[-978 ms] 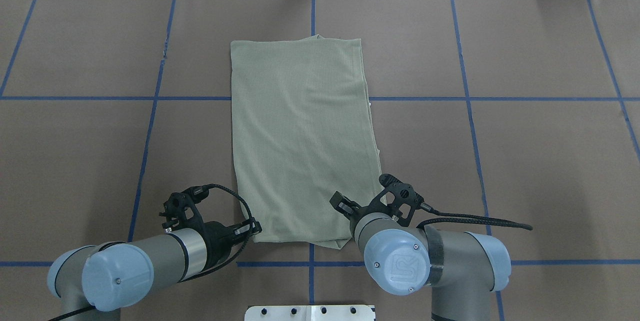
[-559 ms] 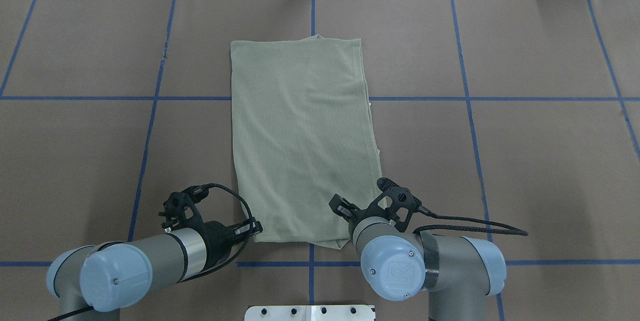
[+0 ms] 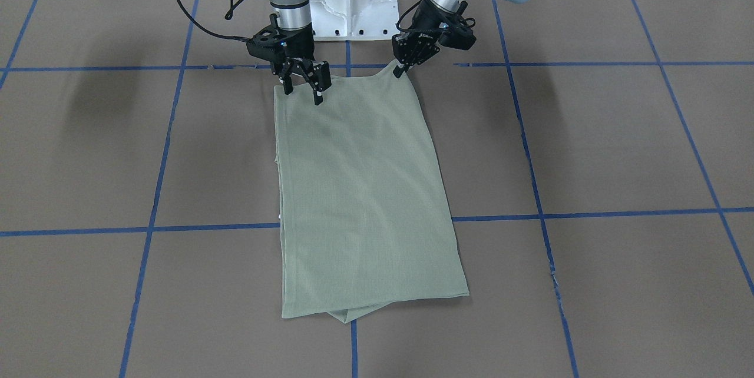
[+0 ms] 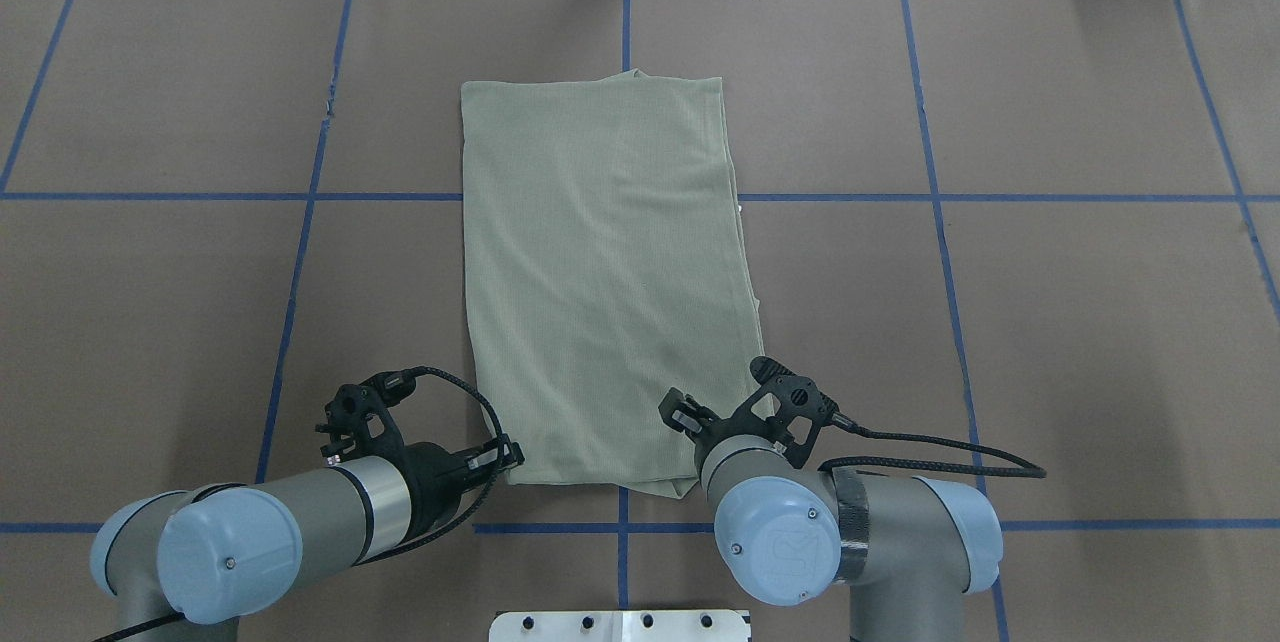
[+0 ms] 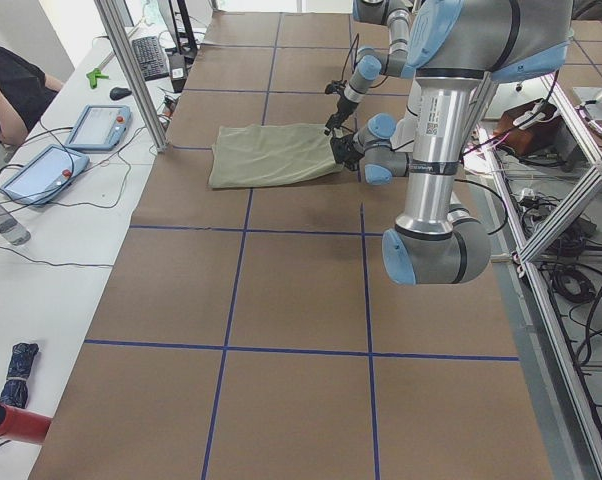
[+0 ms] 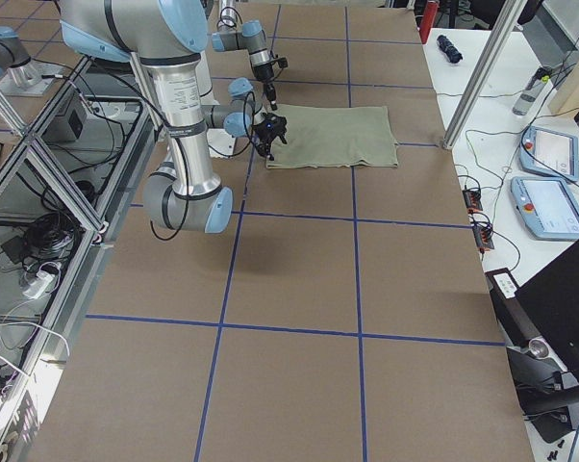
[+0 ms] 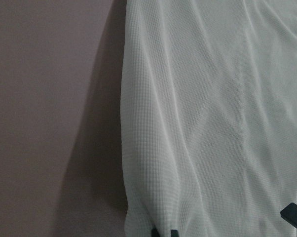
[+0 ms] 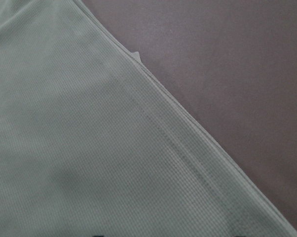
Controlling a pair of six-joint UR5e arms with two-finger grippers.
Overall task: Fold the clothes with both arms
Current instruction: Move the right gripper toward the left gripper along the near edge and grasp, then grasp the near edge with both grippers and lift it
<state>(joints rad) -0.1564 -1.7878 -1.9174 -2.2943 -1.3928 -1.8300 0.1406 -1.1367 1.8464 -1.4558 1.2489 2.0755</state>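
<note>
Brown blue-taped table (image 4: 1050,322), folded sage shirt (image 4: 600,272)

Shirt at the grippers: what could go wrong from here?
The left gripper pinches one shirt corner while the right gripper stands open by the other; lifting now would likely skew the fold. The shirt lies in layers, a flap showing at its far end; a pinch may catch only the top layer.

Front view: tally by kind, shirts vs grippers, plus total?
shirt: 1
grippers: 2 (left gripper, right gripper)
Total: 3
</note>
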